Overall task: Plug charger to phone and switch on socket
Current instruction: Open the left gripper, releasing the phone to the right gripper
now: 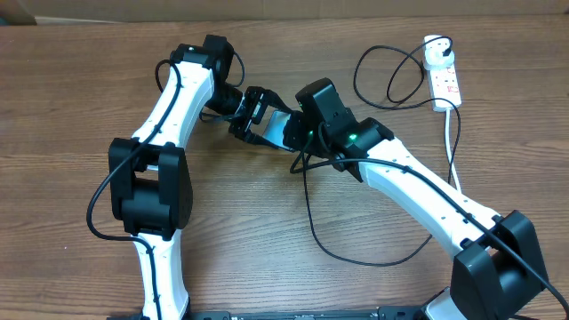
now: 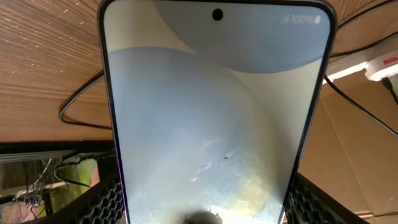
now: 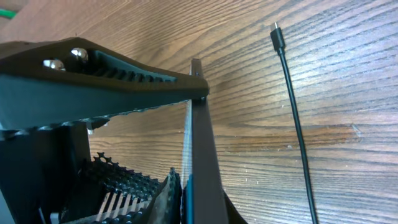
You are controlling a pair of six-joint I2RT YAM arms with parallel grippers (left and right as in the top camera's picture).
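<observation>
The phone point(image 1: 286, 127) is held off the table between both grippers at the table's middle back. My left gripper point(image 1: 256, 117) is shut on its two long edges; in the left wrist view the lit pale screen point(image 2: 211, 112) fills the frame between the padded fingers point(image 2: 199, 214). My right gripper point(image 1: 307, 135) is shut on the phone's faces, which show edge-on in the right wrist view point(image 3: 200, 143) between its fingers point(image 3: 202, 199). The charger's black cable point(image 1: 309, 209) lies loose on the table. Its connector tip point(image 3: 277, 38) rests on the wood, apart from the phone.
The white socket strip point(image 1: 444, 82) lies at the back right with the round white plug adapter point(image 1: 435, 44) at its far end, and also shows in the left wrist view point(image 2: 380, 62). Its white cord point(image 1: 455, 147) runs forward. The black cable loops beside the strip and under my right arm.
</observation>
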